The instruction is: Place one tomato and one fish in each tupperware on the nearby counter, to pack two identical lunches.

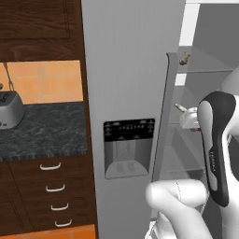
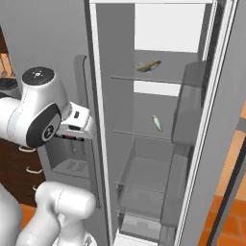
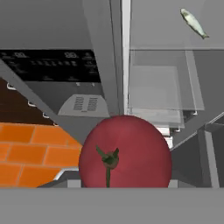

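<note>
I have my gripper (image 3: 124,186) clamped on a round red tomato with a green stem (image 3: 125,151), just outside the open grey fridge (image 2: 158,144). Next, I judge, comes carrying it to the dark speckled stone counter (image 1: 44,130) for a tupperware.

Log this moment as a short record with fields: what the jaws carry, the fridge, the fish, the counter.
held item: red tomato with green stem, close against the hand camera, gripper closed on it
fridge: door open, glass shelves visible inside
fish: two, a brownish fish on the upper shelf, a silvery fish on the shelf below
counter: dark speckled stone left of the fridge, silver toaster on it
drawers: brown, curved silver handles
</note>
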Tool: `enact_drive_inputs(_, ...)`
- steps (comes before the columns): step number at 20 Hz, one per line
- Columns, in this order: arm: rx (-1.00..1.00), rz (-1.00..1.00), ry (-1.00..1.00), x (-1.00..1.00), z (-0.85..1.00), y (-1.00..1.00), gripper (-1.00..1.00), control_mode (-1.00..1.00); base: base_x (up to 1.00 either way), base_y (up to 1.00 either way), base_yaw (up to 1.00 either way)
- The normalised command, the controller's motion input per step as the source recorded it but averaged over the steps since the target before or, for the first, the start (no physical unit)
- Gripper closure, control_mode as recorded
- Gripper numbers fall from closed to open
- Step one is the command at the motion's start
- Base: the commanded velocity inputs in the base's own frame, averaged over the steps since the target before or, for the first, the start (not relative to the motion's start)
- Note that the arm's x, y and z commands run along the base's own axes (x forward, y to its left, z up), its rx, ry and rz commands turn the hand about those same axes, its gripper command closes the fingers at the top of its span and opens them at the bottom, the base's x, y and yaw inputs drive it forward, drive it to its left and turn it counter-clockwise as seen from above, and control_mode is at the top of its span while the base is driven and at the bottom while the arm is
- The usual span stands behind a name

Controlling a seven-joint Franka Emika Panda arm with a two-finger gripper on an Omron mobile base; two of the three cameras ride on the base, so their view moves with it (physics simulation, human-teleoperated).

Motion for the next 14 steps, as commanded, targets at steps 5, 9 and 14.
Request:
enact_drive_inputs(5,0.0,0.0,0.0,0.0,0.0,0.0,1.0,1.0,-0.63,1.0,0.0)
enact_drive_inputs(9,0.0,0.0,0.0,0.0,0.0,0.0,1.0,1.0,-0.18,1.0,0.0)
enact_drive_inputs(14,0.0,0.0,0.0,0.0,0.0,0.0,1.0,1.0,0.0,1.0,-0.07)
